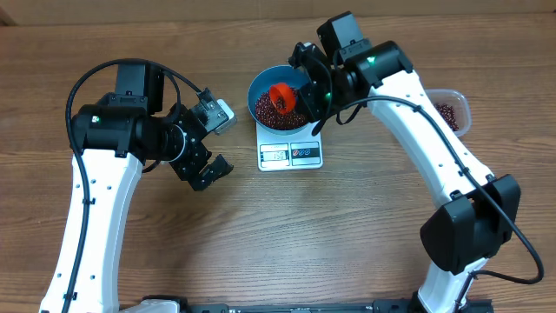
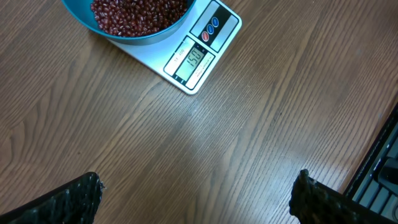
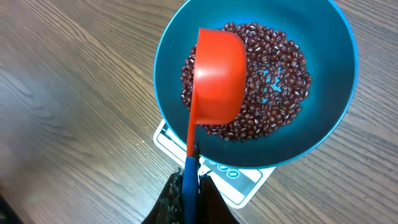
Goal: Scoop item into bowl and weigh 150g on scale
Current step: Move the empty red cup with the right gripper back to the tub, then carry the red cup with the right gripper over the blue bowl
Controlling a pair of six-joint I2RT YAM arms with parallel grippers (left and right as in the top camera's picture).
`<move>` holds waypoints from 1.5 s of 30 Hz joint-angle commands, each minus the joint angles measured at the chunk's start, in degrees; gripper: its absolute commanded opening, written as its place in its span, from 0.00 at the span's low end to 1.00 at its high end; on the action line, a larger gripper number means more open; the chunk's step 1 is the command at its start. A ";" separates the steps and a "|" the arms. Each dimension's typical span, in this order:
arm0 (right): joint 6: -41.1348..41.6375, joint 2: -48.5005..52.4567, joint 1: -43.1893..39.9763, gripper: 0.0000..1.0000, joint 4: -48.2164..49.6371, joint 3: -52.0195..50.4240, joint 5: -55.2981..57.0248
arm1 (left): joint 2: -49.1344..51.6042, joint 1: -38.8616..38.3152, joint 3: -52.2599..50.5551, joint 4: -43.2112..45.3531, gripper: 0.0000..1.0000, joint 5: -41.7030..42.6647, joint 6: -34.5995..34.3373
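beans (image 3: 273,87) in blue bowl (image 3: 336,62) on scale (image 2: 199,59); right fingers (image 3: 166,205) tight on red scoop (image 3: 217,68), left fingers (image 2: 68,202) wide, empty

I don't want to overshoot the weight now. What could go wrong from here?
1. The right tool holds the scoop tipped over the beans. Any stragglers dropping, or the scoop pressing down, would shift the scale display, which appears to read 150.
2. The bowl overhangs the scale, so a nudge from the scoop on its way out might slide or tip it.
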 commanded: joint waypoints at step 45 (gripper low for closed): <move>-4.09 -6.14 -38.56 0.04 -17.97 2.80 -27.65 | -0.70 0.22 1.14 0.04 1.00 0.24 -0.42</move>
